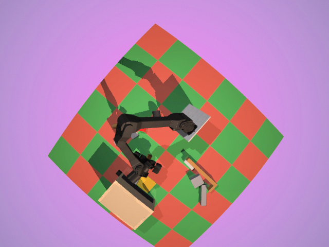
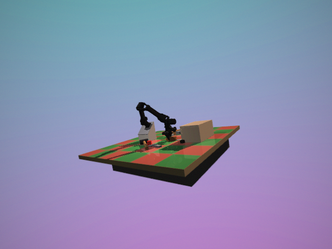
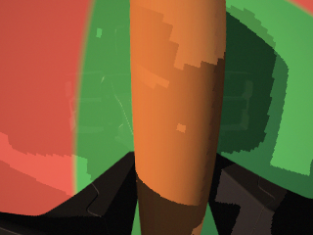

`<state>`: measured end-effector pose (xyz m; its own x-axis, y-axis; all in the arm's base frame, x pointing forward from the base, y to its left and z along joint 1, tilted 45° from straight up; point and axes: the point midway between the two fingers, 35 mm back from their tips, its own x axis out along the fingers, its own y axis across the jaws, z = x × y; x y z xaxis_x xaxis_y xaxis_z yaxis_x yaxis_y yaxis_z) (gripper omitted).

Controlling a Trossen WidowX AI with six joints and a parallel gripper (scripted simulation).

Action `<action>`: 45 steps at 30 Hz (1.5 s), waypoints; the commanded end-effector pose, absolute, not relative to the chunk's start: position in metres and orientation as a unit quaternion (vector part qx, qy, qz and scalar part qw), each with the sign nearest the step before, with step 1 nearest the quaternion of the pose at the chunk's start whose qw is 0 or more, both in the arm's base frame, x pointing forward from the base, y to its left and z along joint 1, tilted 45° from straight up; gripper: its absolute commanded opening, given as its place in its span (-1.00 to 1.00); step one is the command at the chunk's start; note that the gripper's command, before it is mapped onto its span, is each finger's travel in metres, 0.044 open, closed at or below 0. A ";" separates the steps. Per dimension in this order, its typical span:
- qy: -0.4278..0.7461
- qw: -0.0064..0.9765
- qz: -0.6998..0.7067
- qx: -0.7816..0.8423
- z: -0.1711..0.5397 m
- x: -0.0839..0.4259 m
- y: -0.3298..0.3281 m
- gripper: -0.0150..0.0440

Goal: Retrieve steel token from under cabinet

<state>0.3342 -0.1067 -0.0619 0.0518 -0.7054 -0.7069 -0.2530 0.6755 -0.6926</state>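
Note:
My gripper is shut on a rounded orange wooden handle, which runs up between the fingers in the wrist view. The handle's far end is out of that view. The gripper is low over the table, in front of the tan cabinet. The yellow marked area lies by the cabinet's dark front and is partly covered by the wrist in the top view. I cannot make out the steel token in any view.
An orange angled bar, a white block and two grey blocks lie to the right in the top view. A grey sloped block is at the arm's base. A red piece and a grey piece lie near the arm.

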 end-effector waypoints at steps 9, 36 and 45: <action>0.668 0.626 -0.177 -0.362 -0.060 0.318 -0.111 -0.49; 0.668 0.625 -0.177 -0.362 -0.054 0.291 -0.120 -0.49; 0.669 0.625 -0.177 -0.362 -0.052 0.281 -0.123 -0.49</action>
